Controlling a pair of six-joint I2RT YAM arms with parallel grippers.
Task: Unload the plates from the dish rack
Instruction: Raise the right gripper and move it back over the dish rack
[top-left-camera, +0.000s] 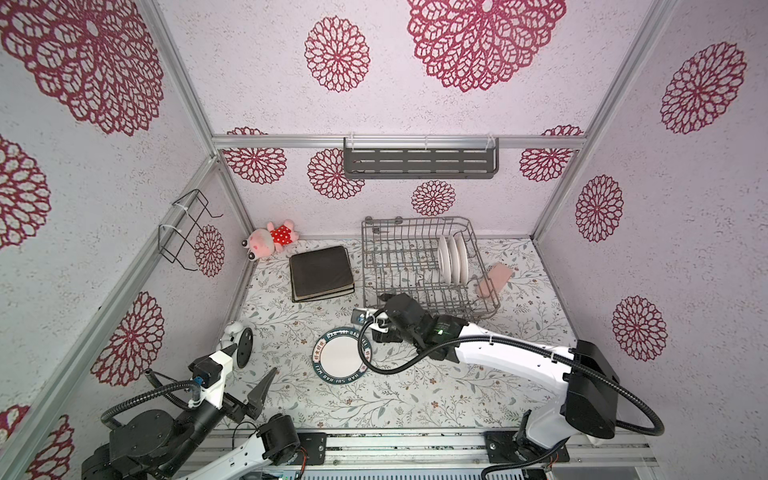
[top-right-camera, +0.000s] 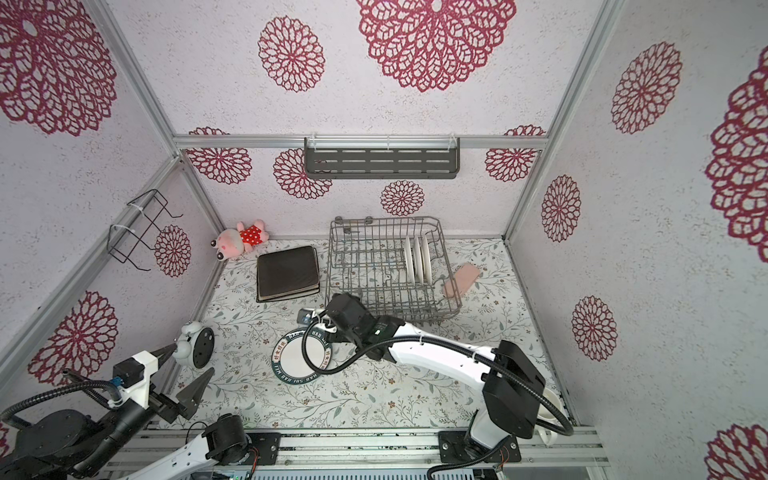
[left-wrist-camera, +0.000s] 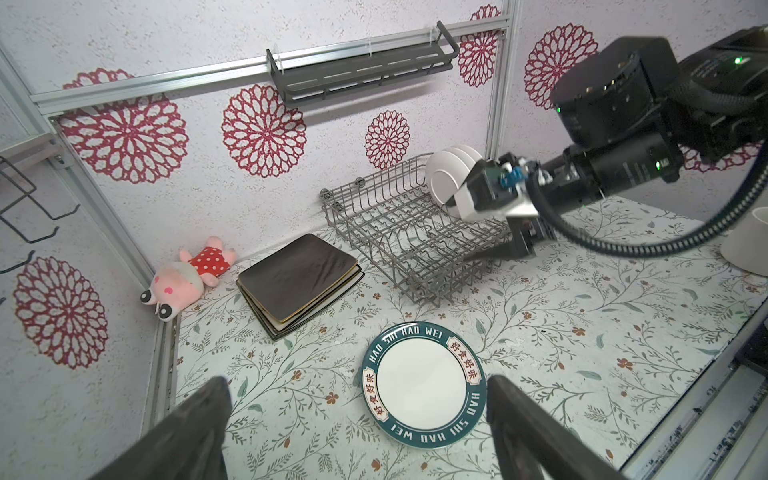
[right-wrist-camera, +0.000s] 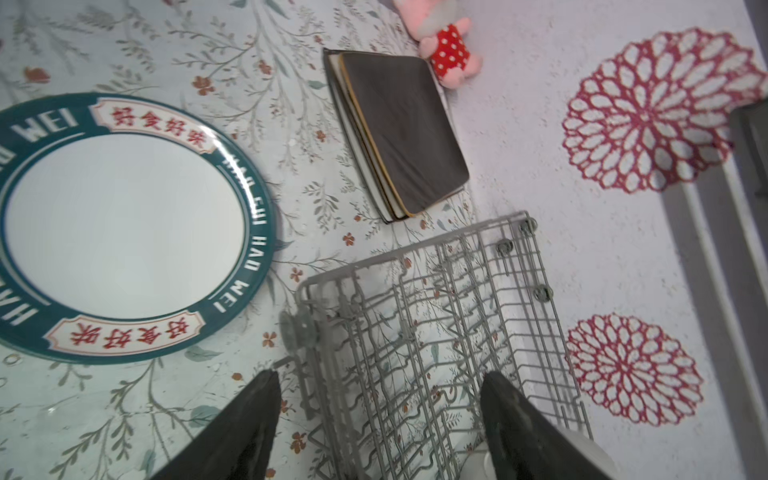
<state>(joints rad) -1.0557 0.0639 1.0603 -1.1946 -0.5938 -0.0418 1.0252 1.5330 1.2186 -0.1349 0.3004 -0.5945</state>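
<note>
I've got the grey wire dish rack (top-left-camera: 395, 266) at the back-right of the floral tabletop (top-left-camera: 415, 395), roughly square w/ its edges. Three small white round plates (top-left-camera: 453, 257) stand on edge at the rack's right side, rims running back-to-front. Teal-rimmed round plate (top-left-camera: 340, 353) lies flat, mid-front. Stack of dark brown square books (top-left-camera: 321, 272) lies left of the rack. My R gripper (right-wrist-camera: 380, 376) has jaws apart over the rack's front-left corner. L gripper (left-wrist-camera: 357, 380) jaws wide apart, front-left.

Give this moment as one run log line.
left gripper open, empty | right gripper open, empty, at rack | three plates in rack | round plate on table
</note>
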